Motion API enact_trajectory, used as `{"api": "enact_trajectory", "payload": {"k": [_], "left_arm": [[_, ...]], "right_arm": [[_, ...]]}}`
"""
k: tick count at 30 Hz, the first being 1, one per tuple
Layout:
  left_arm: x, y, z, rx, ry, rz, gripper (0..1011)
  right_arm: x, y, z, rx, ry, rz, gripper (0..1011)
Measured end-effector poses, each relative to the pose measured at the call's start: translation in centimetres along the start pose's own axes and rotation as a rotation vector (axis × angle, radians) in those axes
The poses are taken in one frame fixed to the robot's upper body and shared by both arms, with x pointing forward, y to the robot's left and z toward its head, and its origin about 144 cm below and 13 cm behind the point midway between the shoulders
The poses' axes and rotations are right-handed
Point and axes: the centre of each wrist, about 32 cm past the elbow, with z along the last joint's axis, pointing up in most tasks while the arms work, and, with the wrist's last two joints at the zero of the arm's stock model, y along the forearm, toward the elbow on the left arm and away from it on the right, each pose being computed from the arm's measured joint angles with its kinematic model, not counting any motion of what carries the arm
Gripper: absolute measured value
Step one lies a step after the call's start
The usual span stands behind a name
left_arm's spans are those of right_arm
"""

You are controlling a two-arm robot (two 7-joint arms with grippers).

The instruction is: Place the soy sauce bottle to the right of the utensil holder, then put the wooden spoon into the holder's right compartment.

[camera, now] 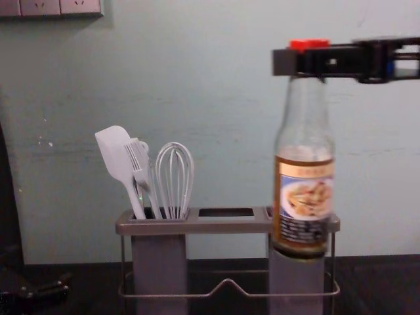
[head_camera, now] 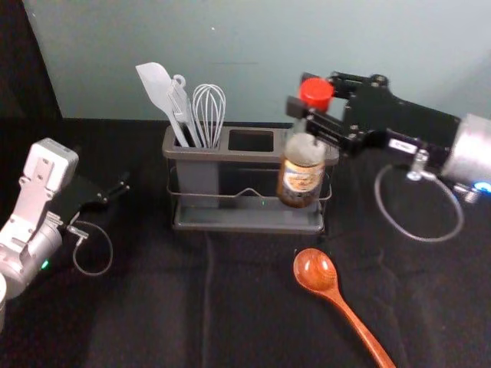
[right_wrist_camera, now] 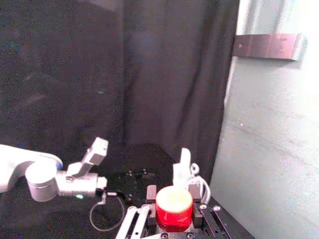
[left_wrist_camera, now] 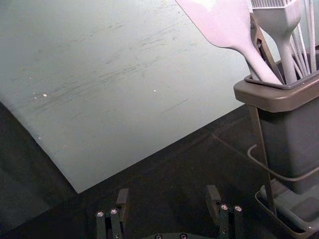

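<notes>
Two fingers (head_camera: pixel 296 108) of the right gripper (head_camera: pixel 304 93) are closed around the neck of one soy sauce bottle (head_camera: pixel 302 172), just under its single red cap (head_camera: pixel 316 90). That bottle hangs nearly upright, raised off the tabletop (head_camera: pixel 153 307), and in the head and chest views it overlaps the right end of the one utensil holder (head_camera: pixel 257 155). One label (head_camera: pixel 301 178) wraps its lower half, facing the robot.

Around the top of the holder are three openings in a row. At least three pale utensils stand in the left one: one spatula (head_camera: pixel 156 84), one brush (head_camera: pixel 182 111) and one whisk (head_camera: pixel 209 111). The middle opening lies bare; the right one is partly hidden by the bottle.

One wooden spoon (head_camera: pixel 314 270) lies on the tabletop, nearer the robot than the holder and toward its right end, bowl toward the holder, handle slanting back to the robot's right.

Well apart, left of the holder, the left gripper (head_camera: pixel 119 188) has its two fingers spread wide. Behind everything rises one pale wall (head_camera: pixel 253 46).
</notes>
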Motion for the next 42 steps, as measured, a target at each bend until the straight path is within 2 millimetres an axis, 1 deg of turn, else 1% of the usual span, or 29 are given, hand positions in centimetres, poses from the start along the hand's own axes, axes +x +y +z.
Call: {"api": "enact_trajectory", "payload": {"k": [1,4,7,10,11,13,14,17,20,23,24,25,30,31,32,34,38,42], "left_arm": [[0.0,0.0,0.0,0.0,0.0,0.0,1005],[0.0,0.0,0.0,0.0,0.0,0.0,1005],[0.0,0.0,0.0,0.0,0.0,0.0,1005],[0.0,0.0,0.0,0.0,0.0,0.0,1005],[0.0,0.0,0.0,0.0,0.0,0.0,1005],[0.0,0.0,0.0,0.0,0.0,0.0,1005],[0.0,0.0,0.0,0.0,0.0,0.0,1005],[0.0,0.0,0.0,0.0,0.0,0.0,1005],[0.0,0.0,0.0,0.0,0.0,0.0,1005],[0.0,0.0,0.0,0.0,0.0,0.0,1005],[0.0,0.0,0.0,0.0,0.0,0.0,1005],[0.0,0.0,0.0,0.0,0.0,0.0,1005],[0.0,0.0,0.0,0.0,0.0,0.0,1005],[0.0,0.0,0.0,0.0,0.0,0.0,1005],[0.0,0.0,0.0,0.0,0.0,0.0,1005],[0.0,0.0,0.0,0.0,0.0,0.0,1005],[0.0,0.0,0.0,0.0,0.0,0.0,1005],[0.0,0.0,0.0,0.0,0.0,0.0,1005]], "right_arm": [[-0.2,-0.7,0.0,-0.004,0.004,-0.012,381],[-0.6,-1.9,-0.1,-0.01,0.007,-0.035,381],[-1.3,-3.9,0.0,-0.023,0.007,-0.073,381],[-1.7,-5.2,0.0,-0.034,0.007,-0.097,381],[-2.0,-5.9,0.0,-0.039,0.007,-0.114,381],[-2.2,-6.6,-0.1,-0.045,0.007,-0.13,381],[-2.3,-7.3,-0.3,-0.05,0.007,-0.149,381],[-2.5,-8.3,-0.9,-0.06,0.01,-0.181,381],[-2.3,-9.0,-1.8,-0.072,0.013,-0.211,381],[-2.0,-9.4,-2.8,-0.073,0.005,-0.236,381],[-2.0,-9.4,-2.8,-0.073,0.005,-0.236,381],[-1.7,-9.5,-3.5,-0.071,0.003,-0.25,381],[-0.3,-9.8,-5.6,-0.049,0.009,-0.284,381],[-0.3,-9.8,-5.6,-0.049,0.009,-0.284,381],[0.0,-9.8,-6.3,-0.043,0.014,-0.29,381],[0.7,-9.6,-7.3,-0.035,0.021,-0.296,381],[1.8,-8.9,-8.9,-0.025,0.022,-0.299,381],[2.5,-8.3,-9.7,-0.02,0.018,-0.295,381]]}}
